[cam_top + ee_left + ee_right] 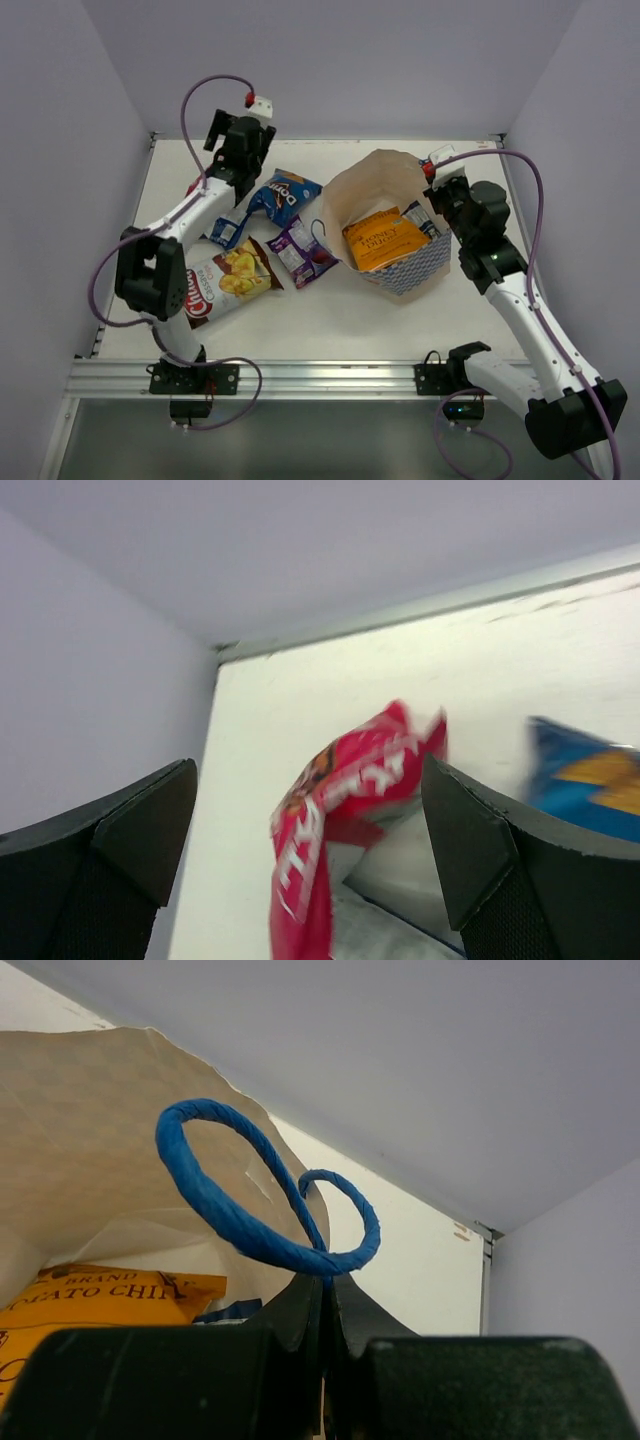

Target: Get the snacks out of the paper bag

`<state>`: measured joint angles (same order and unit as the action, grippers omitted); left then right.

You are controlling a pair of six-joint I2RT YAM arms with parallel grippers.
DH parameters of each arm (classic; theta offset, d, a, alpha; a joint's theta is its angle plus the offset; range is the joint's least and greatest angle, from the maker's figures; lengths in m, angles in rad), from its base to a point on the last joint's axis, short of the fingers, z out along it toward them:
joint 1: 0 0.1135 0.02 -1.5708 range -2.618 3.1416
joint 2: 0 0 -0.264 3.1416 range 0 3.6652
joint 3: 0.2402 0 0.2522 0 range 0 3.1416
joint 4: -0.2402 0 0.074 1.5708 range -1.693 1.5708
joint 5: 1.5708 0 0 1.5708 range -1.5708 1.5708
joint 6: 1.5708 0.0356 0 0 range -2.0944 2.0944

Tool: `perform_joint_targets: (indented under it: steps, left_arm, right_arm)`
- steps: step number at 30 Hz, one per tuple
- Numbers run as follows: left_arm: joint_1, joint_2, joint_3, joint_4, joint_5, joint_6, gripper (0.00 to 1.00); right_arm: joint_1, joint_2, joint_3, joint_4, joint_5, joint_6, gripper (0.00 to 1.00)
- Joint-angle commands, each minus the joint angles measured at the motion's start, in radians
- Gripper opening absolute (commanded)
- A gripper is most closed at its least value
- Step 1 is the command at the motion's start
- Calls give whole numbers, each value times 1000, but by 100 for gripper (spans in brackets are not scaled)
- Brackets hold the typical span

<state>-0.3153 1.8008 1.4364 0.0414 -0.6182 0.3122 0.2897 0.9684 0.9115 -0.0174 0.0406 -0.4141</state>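
Note:
The checkered paper bag [415,268] stands open at centre right, tilted toward the left. Inside it lie an orange packet [383,240] and a blue-white packet [420,218]. My right gripper [440,190] is shut on the bag's far rim at its blue cord handle [240,1210]. The orange packet also shows in the right wrist view [100,1305]. My left gripper [235,165] is open at the back left. A blurred pink-red packet [335,810] shows loose between its spread fingers [150,830]. A blue packet [283,192], a purple packet [303,250], a small blue-white packet [228,230] and the red-brown chips bag [228,278] lie on the table.
The white table [330,310] is walled at the back and on both sides. Its left back corner [225,650] is close to my left gripper. A metal rail [320,378] runs along the near edge.

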Motion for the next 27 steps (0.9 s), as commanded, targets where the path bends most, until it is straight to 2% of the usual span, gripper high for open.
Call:
perform_joint_targets:
  steps: [1, 6, 7, 9, 10, 13, 15, 19, 22, 27]
  left_arm:
    - [-95, -201, 2, -67, 124, -106, 100]
    - [-180, -431, -79, -181, 441, -228, 100]
    - [-223, -455, -94, -183, 547, -237, 100]
    - [-283, -517, -131, -189, 632, -246, 99]
    - [-357, -527, -139, -192, 681, -243, 99]
    - [-518, -526, -152, -236, 684, -203, 99]
    - [-580, -508, -168, -242, 667, -217, 99]
    - [-698, -442, -203, -222, 536, -280, 99]
    - [-723, -388, -223, -183, 398, -370, 100]
    - [-732, -345, -280, -58, 313, -551, 100]
  right_arm:
    - [3, -20, 66, 20, -34, -25, 0]
    - [3, -28, 96, -16, -132, -48, 0]
    - [3, -28, 102, -19, -148, -52, 0]
    - [3, -30, 102, -21, -183, -61, 0]
    - [3, -28, 104, -19, -195, -72, 0]
    - [3, -14, 137, -73, -243, -98, 0]
    - [5, -7, 155, -95, -283, -106, 0]
    - [5, -20, 156, -110, -338, -136, 0]
    - [5, -31, 147, -124, -375, -150, 0]
    - [5, -46, 142, -162, -416, -141, 0]
